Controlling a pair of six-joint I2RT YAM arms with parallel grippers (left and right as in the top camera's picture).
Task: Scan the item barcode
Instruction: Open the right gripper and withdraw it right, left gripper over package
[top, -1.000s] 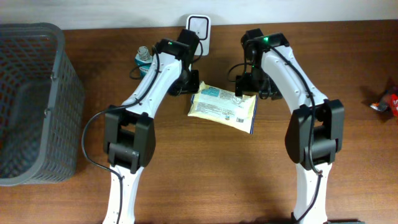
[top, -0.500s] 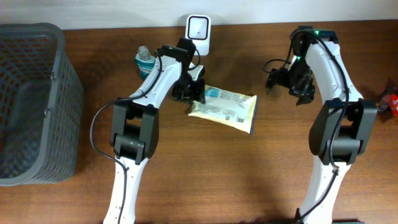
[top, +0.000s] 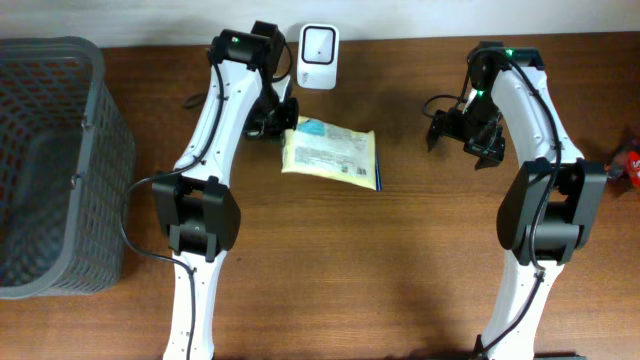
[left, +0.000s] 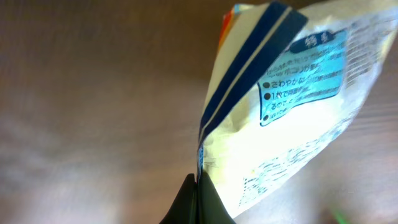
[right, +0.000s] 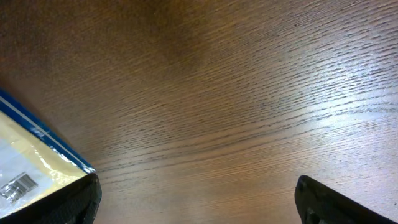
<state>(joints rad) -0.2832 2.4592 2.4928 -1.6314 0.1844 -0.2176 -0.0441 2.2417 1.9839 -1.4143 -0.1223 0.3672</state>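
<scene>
Holding anything on the left side right now?

Yes. My left gripper (top: 280, 128) is clamping tight on the sealed edge of the pale yellow plastic packet with blue edging (top: 330, 155). In the left wrist view my dark fingertips (left: 186, 202) are pinching that blue-striped seam. The packet is stretching out from my pinch over the brown wooden table (top: 400, 260), just in front of the white boxy barcode scanner (top: 318, 43).

And the other one?

My right gripper (top: 438, 128) is hanging with its jaws spread wide, gripping nothing, well apart from the packet.

Which step are you working on?

I am judging that I am presenting the packet to the scanner. The next move is calling for lifting and tilting it so the barcode (right: 17, 183) is facing the scanner window, without the thin seam slipping from my pinch.

Are the views telling you different things?

They are. The overhead view is showing both arms, the scanner and the whole packet. Only the right wrist view is showing the small barcode clearly, near a blue-edged corner. The left wrist view is showing the pinch itself, which my arm is partly hiding from above. Whether the packet is touching the table, I cannot tell.
</scene>
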